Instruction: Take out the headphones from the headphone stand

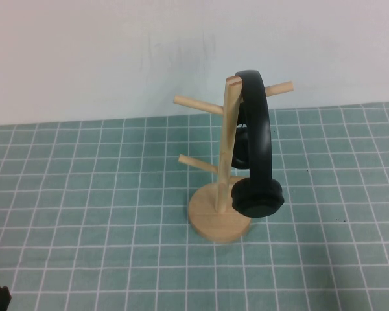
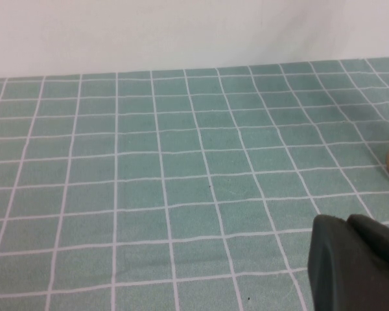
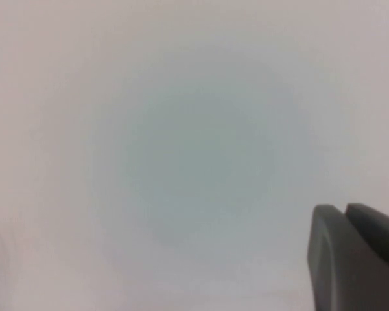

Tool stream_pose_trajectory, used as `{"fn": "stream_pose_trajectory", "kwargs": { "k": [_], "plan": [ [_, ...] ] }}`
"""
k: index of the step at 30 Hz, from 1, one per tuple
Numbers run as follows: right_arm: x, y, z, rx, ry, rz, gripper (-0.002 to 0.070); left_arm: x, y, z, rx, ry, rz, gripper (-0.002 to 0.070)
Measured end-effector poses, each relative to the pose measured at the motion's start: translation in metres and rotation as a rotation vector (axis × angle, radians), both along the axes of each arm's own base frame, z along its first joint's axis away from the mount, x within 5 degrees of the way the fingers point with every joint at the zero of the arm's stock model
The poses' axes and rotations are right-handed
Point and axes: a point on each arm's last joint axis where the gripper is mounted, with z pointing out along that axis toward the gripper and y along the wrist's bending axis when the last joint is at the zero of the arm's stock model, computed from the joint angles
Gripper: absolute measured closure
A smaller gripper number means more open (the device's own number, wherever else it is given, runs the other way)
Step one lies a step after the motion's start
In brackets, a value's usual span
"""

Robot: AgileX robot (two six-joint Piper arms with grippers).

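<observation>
Headphones (image 1: 258, 146) hang by their wide black headband over the top of the headphone stand (image 1: 223, 168), which sits on the green gridded surface (image 1: 84, 194) near the white wall; one round earcup dangles on the near side just above the disc base, the other is half hidden behind the post.

Neither arm has reached the job. The left pincer (image 2: 353, 262) is parked low at the near left of the surface, well apart from the stand, whose base edge just shows in its wrist view. The right pincer (image 3: 353, 256) is out of the high view, facing a blank pale field. Whether either pincer is open or closed cannot be told; neither visibly holds anything.

The risks look plain. The stand seems light and top-loaded, so a sideways pull on the headband would likely tip or drag it. The angled pegs could snag the band or an earcup unless the lift goes up first. The smooth curved band may also slip in a narrow grip.

No brand, label or writing is readable anywhere.
</observation>
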Motion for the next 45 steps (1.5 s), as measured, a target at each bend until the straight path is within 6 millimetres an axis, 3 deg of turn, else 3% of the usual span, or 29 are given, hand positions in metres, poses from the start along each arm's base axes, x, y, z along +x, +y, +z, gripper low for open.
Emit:
{"fn": "stream_pose_trajectory", "kwargs": {
  "k": [4, 8, 13, 17, 22, 27, 32, 35, 40, 45],
  "plan": [
    [0.0, 0.0, 0.0, 0.001, 0.006, -0.001, 0.0682, 0.0, 0.0, 0.0, 0.0, 0.0, 0.0, 0.068],
    [-0.008, 0.002, 0.015, 0.039, -0.179, 0.05, 0.0682, 0.0, 0.0, 0.0, 0.0, 0.0, 0.0, 0.068],
    [-0.036, 0.007, 0.046, 0.031, -0.578, 0.125, 0.0682, 0.0, 0.0, 0.0, 0.0, 0.0, 0.0, 0.068],
    [-0.054, 0.007, 0.088, 0.039, -0.674, 0.135, 0.0682, 0.0, 0.0, 0.0, 0.0, 0.0, 0.0, 0.068],
    [-0.06, 0.002, 0.15, 0.143, -0.377, 0.09, 0.0682, 0.0, 0.0, 0.0, 0.0, 0.0, 0.0, 0.068],
    [-0.036, -0.005, 0.181, 0.217, 0.017, 0.005, 0.0682, 0.0, 0.0, 0.0, 0.0, 0.0, 0.0, 0.068],
    [0.013, -0.01, 0.166, 0.274, 0.398, -0.042, 0.0682, 0.0, 0.0, 0.0, 0.0, 0.0, 0.0, 0.068],
    [0.033, -0.011, 0.158, 0.277, 0.489, -0.053, 0.0682, 0.0, 0.0, 0.0, 0.0, 0.0, 0.0, 0.068],
    [0.07, 0.0, 0.128, 0.502, 0.713, 0.085, 0.0682, 0.0, 0.0, 0.0, 0.0, 0.0, 0.0, 0.068],
    [0.106, 0.02, 0.093, 0.384, 1.061, 0.308, 0.0682, 0.0, 0.0, 0.0, 0.0, 0.0, 0.0, 0.068]
  ]
}}
